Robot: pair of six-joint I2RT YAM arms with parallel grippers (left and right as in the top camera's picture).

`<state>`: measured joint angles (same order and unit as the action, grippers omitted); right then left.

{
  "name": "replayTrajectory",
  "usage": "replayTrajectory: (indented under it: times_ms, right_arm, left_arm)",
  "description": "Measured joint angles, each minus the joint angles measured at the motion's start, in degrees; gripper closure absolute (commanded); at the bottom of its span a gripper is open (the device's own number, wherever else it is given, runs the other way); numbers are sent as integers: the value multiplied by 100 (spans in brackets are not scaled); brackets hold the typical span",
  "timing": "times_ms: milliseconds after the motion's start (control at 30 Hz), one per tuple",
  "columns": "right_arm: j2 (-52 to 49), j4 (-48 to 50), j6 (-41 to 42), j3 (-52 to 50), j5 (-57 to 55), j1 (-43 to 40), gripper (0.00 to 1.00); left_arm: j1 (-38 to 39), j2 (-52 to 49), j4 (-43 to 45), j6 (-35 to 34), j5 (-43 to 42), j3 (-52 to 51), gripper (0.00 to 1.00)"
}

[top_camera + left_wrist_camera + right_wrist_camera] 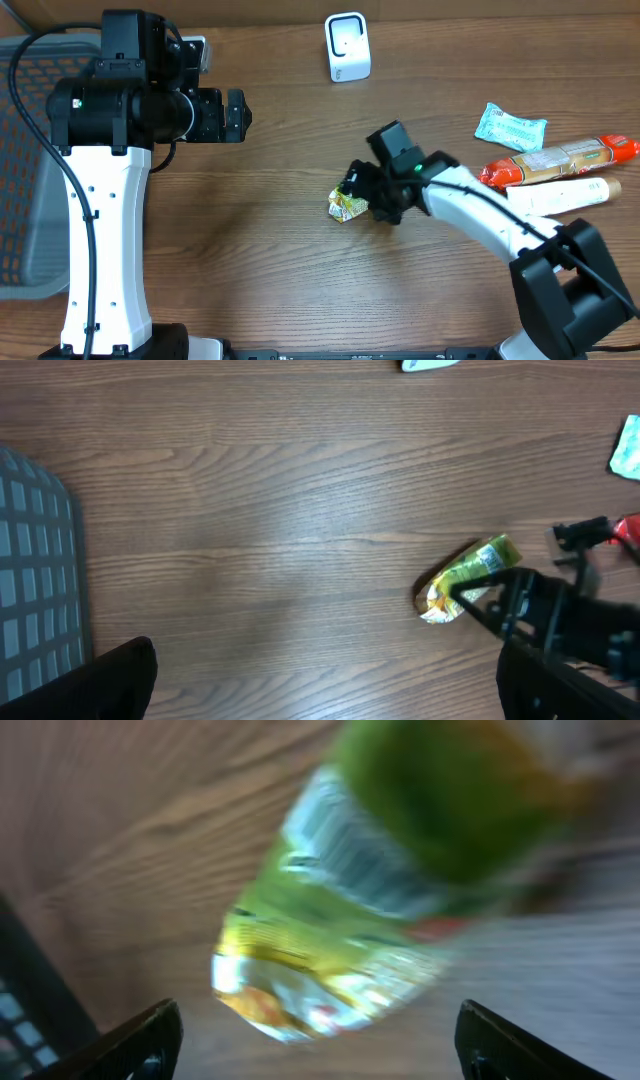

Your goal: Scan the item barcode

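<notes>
Packet (348, 207), yellow-green and crumpled, lies on the worktop (270, 270) near centre. Right hand (366, 190) is low over it with jaws spread wide; the wrapper sits between the fingers, unclamped. Left hand (238, 115) hangs well apart at upper left, jaws wide, empty. Scanner (347, 47) stands upright at the far edge, well apart from the packet.

In the right wrist view the yellow-green snack packet (330, 940) is smeared with blur, its print unreadable, its top cut off at 1 o'clock. From overhead the right gripper (363, 196) hides the packet's 3 o'clock side.
</notes>
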<state>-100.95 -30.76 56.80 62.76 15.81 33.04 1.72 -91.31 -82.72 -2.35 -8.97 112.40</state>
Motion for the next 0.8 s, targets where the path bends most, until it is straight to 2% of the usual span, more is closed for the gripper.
replayTrajectory:
  times_ms: [133, 333, 433, 567, 667, 800]
  right_arm:
    - [-24, 424, 671, -199, -461, 442, 11]
    - [-173, 369, 1274, -317, -988, 673, 13]
    - [-190, 415, 1397, -317, -1244, 675, 22]
    - [-341, 586, 1471, -313, -1469, 675, 46]
    - [-444, 581, 1401, -291, -1545, 669, 60]
    - [-479, 553, 922, -284, -1508, 669, 64]
  left_arm:
    - [0, 0, 4, 0, 0, 2, 0]
    - [0, 0, 2, 0, 0, 0, 0]
    - [0, 0, 2, 0, 0, 0, 1]
    - [0, 0, 0, 0, 0, 0, 0]
    - [0, 0, 4, 0, 0, 0, 0]
    - [0, 0, 2, 0, 0, 0, 0]
